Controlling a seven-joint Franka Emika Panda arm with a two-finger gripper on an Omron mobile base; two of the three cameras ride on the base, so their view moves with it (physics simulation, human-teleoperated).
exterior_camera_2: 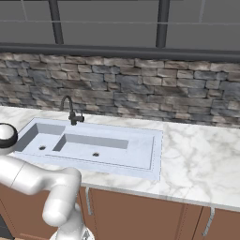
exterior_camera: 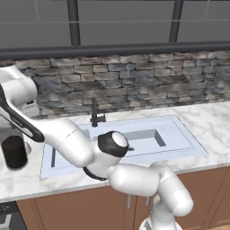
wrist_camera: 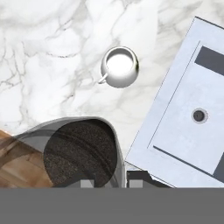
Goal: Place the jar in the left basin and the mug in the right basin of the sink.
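Note:
The jar (exterior_camera: 14,152), tall and dark with a translucent top, hangs over the marble counter left of the sink (exterior_camera: 188,143). My gripper (exterior_camera: 12,134) is shut on its top. In the hand view the jar (wrist_camera: 81,153) looms large at the bottom between my gripper's (wrist_camera: 109,183) fingertips. Beyond it the small white mug (wrist_camera: 119,66) stands upright on the counter, apart from the jar. The left basin (exterior_camera_2: 35,140) is the narrow one nearest the jar, and its drain hole (wrist_camera: 199,115) shows to the right. The wider right basin (exterior_camera_2: 112,152) lies beside it.
A thin dark faucet (exterior_camera: 95,112) stands at the sink's rear edge. A stone wall (exterior_camera_2: 140,93) backs the counter. Marble counter (exterior_camera_2: 201,159) stretches right of the sink. My arm crosses over the sink's left part in the left base view.

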